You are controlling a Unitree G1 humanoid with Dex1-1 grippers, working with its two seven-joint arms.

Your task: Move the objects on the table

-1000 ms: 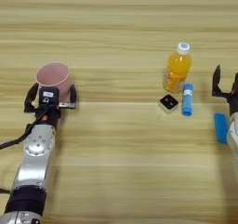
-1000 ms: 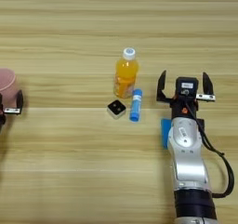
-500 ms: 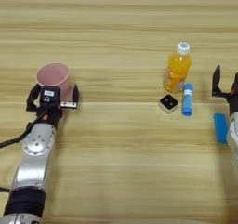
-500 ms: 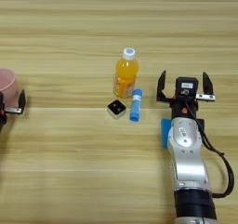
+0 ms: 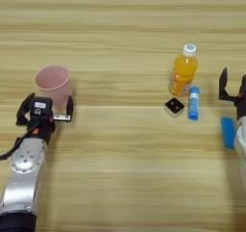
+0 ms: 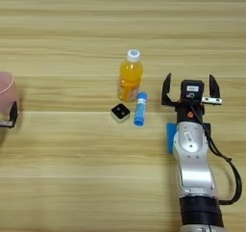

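Right gripper stands with its two black fingers spread wide, empty, pointing toward the far edge of the wide light-brown wooden table. Left gripper is likewise spread wide and holds nothing; the pink plastic cup stands upright just beyond it, a little toward the centre of the table, close to the inner finger but not between the fingers.

Central cluster:
- Orange-juice bottle with white cap: upright, lying to the left of the right gripper and slightly farther from the robot.
- Blue tube with white label band: lying flat just in front of the bottle, long axis running nearly toward and away from the robot, cap at the far end.
- Small white cube with black top: just beside the tube, on its left.
- Flat blue bar: lying against the left flank of the right forearm, behind the fingers, partly hidden by the arm.

Governing relation: the cluster lies to the left of the right gripper and near it, and well apart from the left gripper. The right arm is judged the nearer arm for bottle, tube and cube; the left arm is judged the nearer for the cup. The tube's long axis runs roughly parallel to the right gripper's fingers, so a grasp across its narrow width appears to need little wrist rotation.
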